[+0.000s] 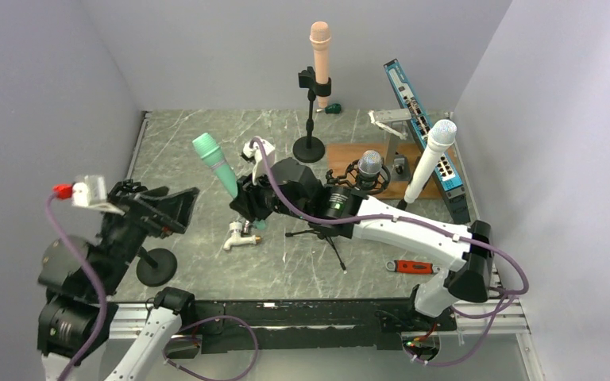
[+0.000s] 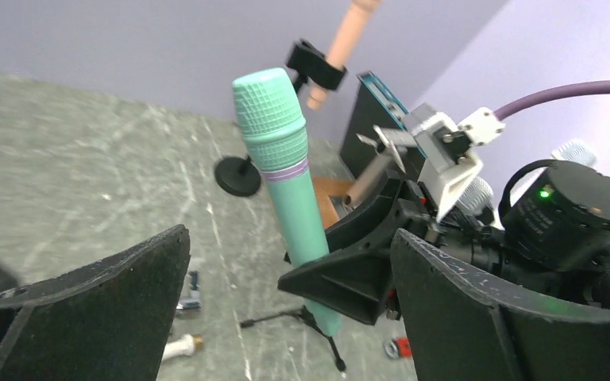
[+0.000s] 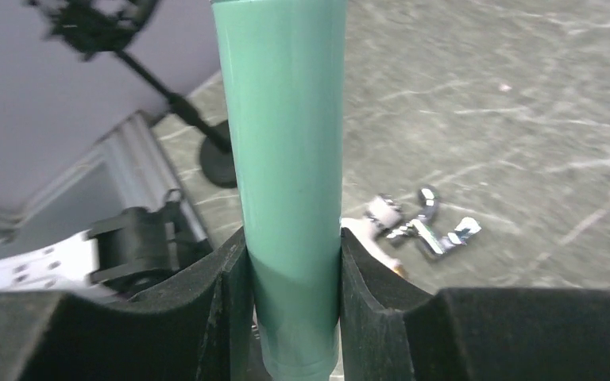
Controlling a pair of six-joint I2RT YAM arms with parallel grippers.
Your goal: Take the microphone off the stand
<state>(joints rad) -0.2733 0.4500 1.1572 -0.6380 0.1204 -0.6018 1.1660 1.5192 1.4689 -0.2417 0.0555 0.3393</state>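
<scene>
The mic (image 1: 216,165) is clamped by the right gripper (image 3: 290,262), held aloft well apart from the stand (image 1: 156,267); the left gripper (image 2: 290,238) is spread wide, empty. Removal is judged done, setting-down perhaps left

mint-green microphone (image 1: 216,164), mesh head up, leaning left; held aloft

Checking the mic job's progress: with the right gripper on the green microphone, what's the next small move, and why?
Probably lower the green microphone to the table and release: the right gripper is shut on its body, and the left gripper stands open, apart from it.
</scene>
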